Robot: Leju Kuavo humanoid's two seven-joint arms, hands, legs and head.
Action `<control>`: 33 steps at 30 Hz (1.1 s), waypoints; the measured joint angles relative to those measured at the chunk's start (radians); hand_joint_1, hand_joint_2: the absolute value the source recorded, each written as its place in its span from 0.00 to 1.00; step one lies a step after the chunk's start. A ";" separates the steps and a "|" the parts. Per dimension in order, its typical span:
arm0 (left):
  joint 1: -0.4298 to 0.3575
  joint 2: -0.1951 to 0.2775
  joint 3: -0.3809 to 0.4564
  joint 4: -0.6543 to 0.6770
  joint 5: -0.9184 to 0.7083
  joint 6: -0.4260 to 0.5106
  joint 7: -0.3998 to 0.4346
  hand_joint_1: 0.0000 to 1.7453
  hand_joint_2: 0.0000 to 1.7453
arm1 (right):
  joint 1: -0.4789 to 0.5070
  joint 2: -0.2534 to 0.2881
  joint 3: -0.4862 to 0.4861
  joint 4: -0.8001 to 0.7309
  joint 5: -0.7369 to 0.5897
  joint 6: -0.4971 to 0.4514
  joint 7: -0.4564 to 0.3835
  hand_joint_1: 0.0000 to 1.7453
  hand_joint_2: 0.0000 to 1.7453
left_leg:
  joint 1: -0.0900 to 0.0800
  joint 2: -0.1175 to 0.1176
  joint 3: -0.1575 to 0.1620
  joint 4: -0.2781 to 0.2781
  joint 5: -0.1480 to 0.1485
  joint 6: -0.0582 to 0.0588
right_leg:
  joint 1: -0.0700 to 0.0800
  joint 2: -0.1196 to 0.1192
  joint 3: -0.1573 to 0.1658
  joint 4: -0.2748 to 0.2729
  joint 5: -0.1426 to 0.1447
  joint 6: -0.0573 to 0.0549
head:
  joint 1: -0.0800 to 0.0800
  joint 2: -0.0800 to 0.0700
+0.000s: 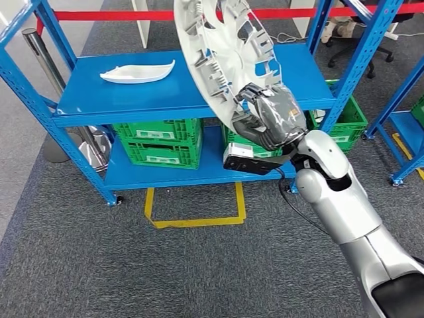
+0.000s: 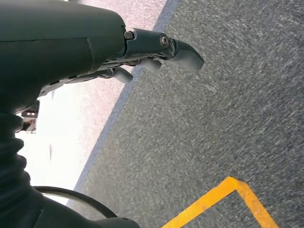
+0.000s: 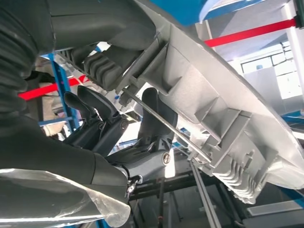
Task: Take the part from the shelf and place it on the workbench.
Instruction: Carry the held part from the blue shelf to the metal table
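My right hand (image 1: 267, 119) grips the lower rim of a large silver wheel cover (image 1: 225, 53) and holds it tilted up in the air in front of the blue shelf (image 1: 165, 99). The cover's ribbed inner side faces me. In the right wrist view the cover's rim (image 3: 222, 114) runs across the hand, with the dark fingers (image 3: 104, 123) curled under it. My left hand (image 2: 154, 50) hangs over the grey carpet, its fingers stretched out and holding nothing.
A white curved trim part (image 1: 137, 71) lies on the shelf's top board at the left. Green crates (image 1: 159, 142) stand on the lower board. A yellow floor marking (image 1: 197, 212) lies before the shelf. A second blue rack (image 1: 400, 119) stands at the right.
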 joint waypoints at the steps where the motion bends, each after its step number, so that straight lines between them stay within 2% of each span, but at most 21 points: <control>1: -0.002 0.000 0.000 0.000 0.000 0.000 -0.001 0.00 1.00 | -0.001 0.001 -0.001 0.000 0.001 -0.001 -0.002 1.00 1.00 | -0.003 0.008 0.020 -0.046 0.011 0.005 | 0.002 -0.003 -0.003 0.002 -0.001 0.003 | 0.000 0.000; 4: -0.005 -0.001 0.000 0.000 0.000 0.001 -0.004 0.00 1.00 | -0.001 0.002 -0.002 0.000 0.002 -0.003 -0.005 1.00 1.00 | -0.008 0.003 0.027 -0.079 0.010 0.019 | 0.007 -0.019 -0.009 0.004 -0.001 0.016 | 0.001 0.000; 6: -0.004 -0.002 0.000 0.000 -0.001 0.001 -0.006 0.00 1.00 | -0.001 0.003 -0.003 -0.001 0.002 -0.003 -0.005 1.00 1.00 | -0.003 -0.009 0.027 -0.086 0.017 0.030 | 0.005 -0.017 -0.020 0.022 -0.021 0.026 | 0.002 0.000; 7: -0.004 -0.002 0.000 0.000 -0.001 0.001 -0.006 0.00 1.00 | -0.001 0.003 -0.003 -0.001 0.002 -0.003 -0.005 1.00 1.00 | -0.001 -0.015 0.026 -0.089 0.020 0.035 | 0.004 -0.008 -0.037 0.059 -0.047 0.030 | 0.004 0.000; 9: -0.004 -0.002 0.000 0.000 -0.001 0.001 -0.008 0.00 1.00 | 0.000 0.003 -0.004 -0.001 0.002 -0.003 -0.006 1.00 1.00 | 0.001 -0.027 0.024 -0.089 0.023 0.040 | 0.002 0.010 -0.095 0.190 -0.111 0.035 | 0.006 0.000; 10: -0.004 -0.002 0.000 0.000 -0.001 0.002 -0.008 0.00 1.00 | 0.002 0.003 -0.003 0.000 0.002 -0.003 -0.007 1.00 1.00 | 0.002 -0.034 0.023 -0.089 0.024 0.040 | 0.001 0.014 -0.124 0.254 -0.134 0.037 | 0.006 0.000; 11: -0.004 -0.002 0.000 0.000 -0.001 0.002 -0.009 0.00 1.00 | 0.004 0.003 -0.003 0.000 0.002 -0.003 -0.007 1.00 1.00 | 0.002 -0.041 0.023 -0.089 0.024 0.040 | 0.000 0.016 -0.140 0.289 -0.139 0.038 | 0.006 0.000; 12: -0.004 -0.003 0.000 0.000 -0.002 0.002 -0.010 0.00 1.00 | 0.005 0.003 -0.003 0.000 0.002 -0.003 -0.007 1.00 1.00 | 0.002 -0.050 0.023 -0.088 0.024 0.040 | -0.001 0.017 -0.138 0.285 -0.124 0.039 | 0.006 0.000; 13: -0.004 -0.004 0.000 0.000 -0.002 0.002 -0.012 0.00 1.00 | 0.004 0.003 -0.003 0.000 0.002 -0.002 -0.007 1.00 1.00 | 0.003 -0.060 0.023 -0.088 0.025 0.039 | -0.003 0.020 -0.117 0.240 -0.092 0.038 | 0.006 0.000; 15: -0.004 -0.005 0.000 0.000 -0.003 0.003 -0.013 0.00 1.00 | 0.001 0.003 -0.005 0.000 0.002 -0.002 -0.006 1.00 1.00 | 0.004 -0.080 0.021 -0.086 0.027 0.033 | -0.010 0.050 -0.048 0.102 -0.028 0.037 | 0.007 0.000; 16: -0.005 -0.005 0.000 0.000 -0.003 0.004 -0.013 0.00 1.00 | -0.002 0.003 -0.006 0.000 0.001 -0.002 -0.005 1.00 1.00 | 0.003 -0.088 0.017 -0.083 0.028 0.028 | -0.013 0.066 -0.021 0.048 -0.012 0.036 | 0.006 0.000; 18: -0.005 -0.006 0.000 0.000 -0.003 0.006 -0.015 0.00 1.00 | -0.004 0.003 -0.008 0.000 0.002 -0.003 -0.006 1.00 1.00 | 0.005 -0.104 0.005 -0.081 0.036 0.015 | -0.013 0.083 -0.002 0.013 -0.012 0.035 | 0.005 0.000; 20: -0.001 -0.005 0.001 0.000 -0.004 0.008 -0.017 0.00 1.00 | -0.004 0.004 -0.009 0.000 0.002 -0.003 -0.006 1.00 1.00 | 0.008 -0.114 -0.003 -0.077 0.039 0.003 | -0.013 0.065 -0.003 0.009 -0.008 0.027 | 0.005 0.000; 22: 0.002 -0.005 0.001 0.000 -0.005 0.012 -0.021 0.00 1.00 | -0.004 0.005 -0.009 0.000 0.002 -0.003 -0.006 1.00 1.00 | 0.004 -0.085 -0.025 -0.028 0.008 -0.006 | -0.015 0.045 0.000 0.005 -0.005 0.014 | -0.002 0.000; 24: 0.001 -0.006 0.002 0.000 -0.007 0.015 -0.026 0.00 1.00 | -0.004 0.005 -0.012 0.000 0.002 -0.004 -0.006 1.00 1.00 | 0.002 -0.042 -0.073 0.089 -0.055 -0.012 | -0.013 0.023 0.001 0.003 -0.005 0.004 | -0.010 0.000; 25: 0.001 -0.006 0.002 0.000 -0.007 0.017 -0.029 0.00 1.00 | -0.004 0.005 -0.014 0.000 0.002 -0.004 -0.007 1.00 1.00 | 0.003 -0.033 -0.098 0.150 -0.081 -0.014 | -0.011 0.012 0.001 0.003 -0.005 0.002 | -0.011 0.000; 27: 0.001 -0.007 0.004 0.000 -0.007 0.019 -0.032 0.00 1.00 | -0.003 0.005 -0.017 0.000 0.002 -0.004 -0.007 1.00 1.00 | 0.003 -0.026 -0.111 0.196 -0.088 -0.014 | -0.007 -0.010 0.001 0.004 -0.006 0.000 | -0.011 0.000; 29: 0.002 -0.007 0.006 0.000 -0.007 0.019 -0.033 0.00 1.00 | -0.003 0.005 -0.019 0.000 0.002 -0.004 -0.007 1.00 1.00 | 0.001 -0.014 -0.057 0.099 -0.032 -0.007 | -0.004 -0.029 0.002 0.004 -0.006 0.001 | -0.011 0.000; 30: 0.002 -0.007 0.007 0.000 -0.007 0.020 -0.033 0.00 1.00 | -0.004 0.005 -0.020 0.000 0.002 -0.004 -0.007 1.00 1.00 | -0.004 0.007 -0.020 0.030 -0.007 -0.001 | -0.002 -0.038 0.002 0.004 -0.007 0.001 | -0.011 0.000; 32: -0.001 -0.007 0.010 0.000 -0.006 0.022 -0.035 0.00 1.00 | -0.007 0.005 -0.024 -0.001 0.003 -0.006 -0.008 1.00 1.00 | -0.014 0.042 0.023 -0.065 0.017 0.011 | 0.005 -0.054 -0.001 0.005 -0.008 0.006 | -0.010 0.000; 33: -0.001 -0.007 0.011 0.000 -0.006 0.023 -0.036 0.00 1.00 | -0.008 0.005 -0.026 -0.001 0.004 -0.006 -0.008 1.00 1.00 | -0.019 0.048 0.026 -0.078 0.015 0.015 | 0.008 -0.063 -0.002 0.006 -0.008 0.009 | -0.010 0.000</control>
